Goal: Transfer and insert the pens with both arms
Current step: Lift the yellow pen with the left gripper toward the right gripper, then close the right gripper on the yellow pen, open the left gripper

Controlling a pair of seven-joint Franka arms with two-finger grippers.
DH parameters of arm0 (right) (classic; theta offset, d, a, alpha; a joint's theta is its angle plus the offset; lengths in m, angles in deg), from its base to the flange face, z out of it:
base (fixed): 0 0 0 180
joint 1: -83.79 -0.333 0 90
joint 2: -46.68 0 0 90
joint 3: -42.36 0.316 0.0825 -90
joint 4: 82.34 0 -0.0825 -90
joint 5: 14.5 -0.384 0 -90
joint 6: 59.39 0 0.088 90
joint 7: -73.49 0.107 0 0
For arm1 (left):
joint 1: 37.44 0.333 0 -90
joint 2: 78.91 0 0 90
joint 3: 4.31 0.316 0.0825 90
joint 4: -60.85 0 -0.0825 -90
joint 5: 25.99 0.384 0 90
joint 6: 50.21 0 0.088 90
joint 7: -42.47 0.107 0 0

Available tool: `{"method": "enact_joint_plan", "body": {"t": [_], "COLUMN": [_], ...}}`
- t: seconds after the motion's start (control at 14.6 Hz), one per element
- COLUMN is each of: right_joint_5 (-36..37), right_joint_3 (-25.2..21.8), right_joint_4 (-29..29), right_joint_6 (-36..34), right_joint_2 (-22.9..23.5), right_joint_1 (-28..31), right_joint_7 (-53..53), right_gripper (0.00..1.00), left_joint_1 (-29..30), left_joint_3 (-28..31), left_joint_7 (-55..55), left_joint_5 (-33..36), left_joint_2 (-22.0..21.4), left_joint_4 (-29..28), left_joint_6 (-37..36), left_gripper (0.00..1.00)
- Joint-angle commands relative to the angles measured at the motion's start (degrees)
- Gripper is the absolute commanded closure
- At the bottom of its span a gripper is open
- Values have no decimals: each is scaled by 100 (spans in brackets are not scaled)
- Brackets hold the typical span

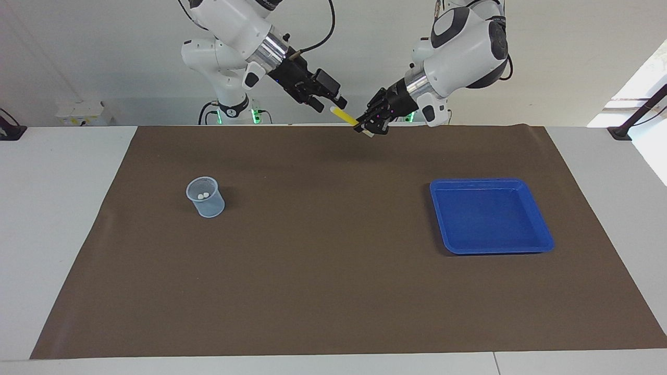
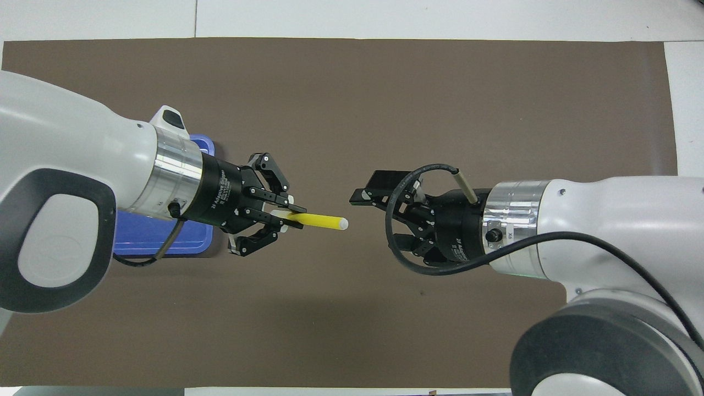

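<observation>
Left gripper [image 1: 371, 126] raised over middle of brown mat [image 1: 333, 291], clamped on slim yellow marker pen [image 1: 345, 115], pale cap end pointing at right gripper. Right gripper [image 1: 333, 101] raised close by, fingers spread wide, holding nothing, just short of cap. Clear plastic cup [image 1: 206, 197] toward right arm's end, two pale caps inside. Blue plastic tray [image 1: 490, 216] toward left arm's end.
</observation>
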Motion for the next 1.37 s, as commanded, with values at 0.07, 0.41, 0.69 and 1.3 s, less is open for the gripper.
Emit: {"method": "enact_joint_plan", "body": {"t": [0.07,0.41,0.69,1.3], "right_joint_5": [-118,-109,-109,-56], "right_joint_3": [0,0,0,-44], "right_joint_4": [222,222,222,160], "right_joint_6": [70,52,52,-361], "right_joint_2": [-185,-185,-185,-158], "right_joint_1": [-3,5,58,84], "right_joint_7": [6,-222,-416,-443], "right_gripper": [1,38,63,100], "left_joint_1": [-8,-52,-52,-78], "left_joint_3": [77,68,68,77], "left_joint_7": [-376,-367,-367,-394], "left_joint_5": [-528,-678,-687,-757], "left_joint_2": [-375,-419,-419,-410], "left_joint_4": [-495,-574,-574,-557], "left_joint_6": [227,245,245,297], "left_gripper": [100,100,100,35]}}
